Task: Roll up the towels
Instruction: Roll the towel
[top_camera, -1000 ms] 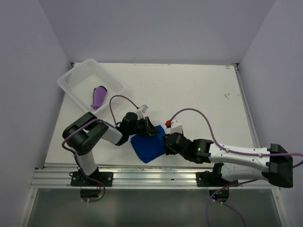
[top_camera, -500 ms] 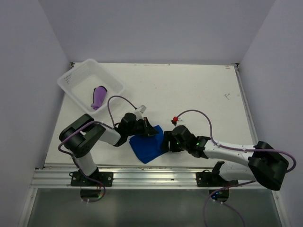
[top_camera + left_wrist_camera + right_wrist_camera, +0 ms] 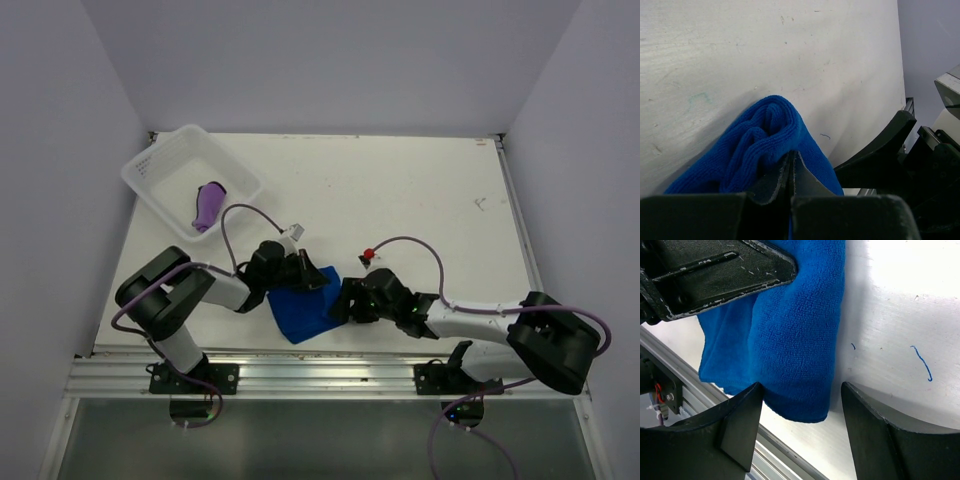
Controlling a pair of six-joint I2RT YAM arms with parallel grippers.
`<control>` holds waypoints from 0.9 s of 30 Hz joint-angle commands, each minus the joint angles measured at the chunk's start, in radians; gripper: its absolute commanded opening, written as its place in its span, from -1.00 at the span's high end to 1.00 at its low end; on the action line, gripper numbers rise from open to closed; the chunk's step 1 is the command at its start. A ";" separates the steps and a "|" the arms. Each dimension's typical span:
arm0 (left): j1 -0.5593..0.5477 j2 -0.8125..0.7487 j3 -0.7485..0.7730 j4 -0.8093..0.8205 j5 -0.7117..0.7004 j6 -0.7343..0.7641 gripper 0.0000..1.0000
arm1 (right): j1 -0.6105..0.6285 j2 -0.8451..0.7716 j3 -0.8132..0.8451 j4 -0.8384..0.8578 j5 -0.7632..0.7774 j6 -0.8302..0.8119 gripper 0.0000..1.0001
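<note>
The blue towel [image 3: 305, 310] lies bunched on the bench [image 3: 420, 190] near its front edge, between the two arms. It sits a little further left than a second ago. The left end effector [image 3: 318, 278] has drawn back leftward with it. Its fingers are pressed together on the towel's upper edge, and the left wrist view shows a sliver of blue between them [image 3: 791, 165], with a rumpled fold just beyond the tips.

The right end effector [image 3: 347, 300] has swung in from the right as its arm folded up, and its jaws stand wider than before. In the right wrist view they straddle the towel's lower corner [image 3: 801, 390] without closing on it.

The purple towel [image 3: 208, 205] lies rolled in the white basket [image 3: 160, 165] at the far left, unmoved.
</note>
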 commanded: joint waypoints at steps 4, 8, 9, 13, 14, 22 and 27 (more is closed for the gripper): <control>0.009 -0.016 -0.047 -0.115 -0.071 0.060 1.00 | -0.001 0.041 -0.040 0.013 -0.033 0.013 -0.08; 0.009 -0.030 -0.036 -0.133 -0.080 0.071 1.00 | 0.004 0.066 -0.014 -0.008 -0.053 -0.025 0.49; 0.010 -0.038 -0.028 -0.139 -0.083 0.075 1.00 | 0.007 0.068 -0.009 -0.019 -0.052 -0.034 0.57; 0.015 -0.056 -0.013 -0.176 -0.091 0.086 1.00 | 0.039 0.048 0.029 -0.114 -0.006 -0.100 0.95; 0.020 -0.067 -0.008 -0.185 -0.091 0.087 1.00 | 0.075 0.034 0.058 -0.180 0.064 -0.119 0.99; 0.093 -0.165 0.131 -0.413 -0.065 0.115 0.71 | 0.287 0.119 0.250 -0.504 0.445 -0.197 1.00; 0.118 -0.271 0.179 -0.501 -0.059 0.111 0.56 | 0.366 0.225 0.386 -0.680 0.585 -0.160 1.00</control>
